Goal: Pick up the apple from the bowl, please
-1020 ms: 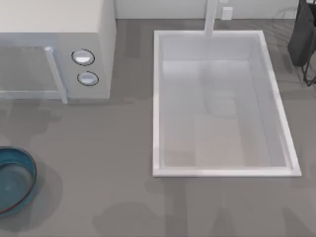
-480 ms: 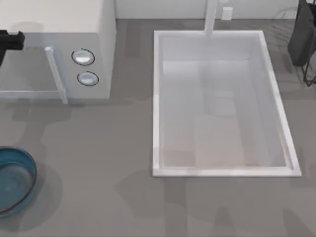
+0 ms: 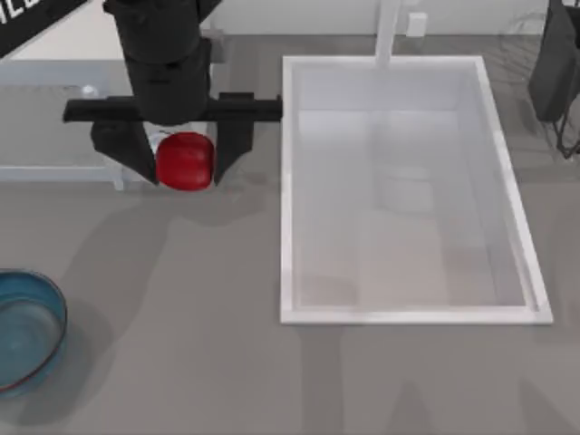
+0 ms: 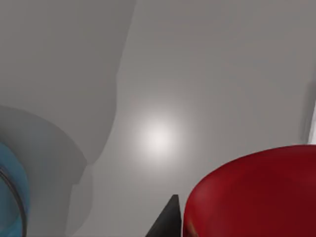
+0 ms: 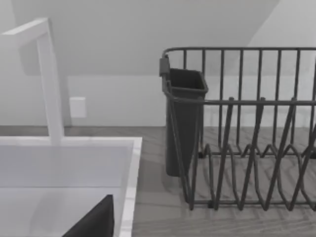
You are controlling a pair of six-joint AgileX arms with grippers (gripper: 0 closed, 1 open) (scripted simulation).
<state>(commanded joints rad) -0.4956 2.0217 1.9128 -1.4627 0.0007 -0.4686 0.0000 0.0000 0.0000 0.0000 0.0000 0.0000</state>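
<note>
Since half a second ago the left gripper has swung in from the worktop's left edge and now hangs high near the far left, above the white microwave, its black fingers pinching the small glossy red apple between them. The apple is lifted clear of the round blue-teal glass bowl, which sits well apart at the near left edge. Right of the gripper lies the white sink basin. The right wrist view shows a dark wire dish rack beside the sink.
</note>
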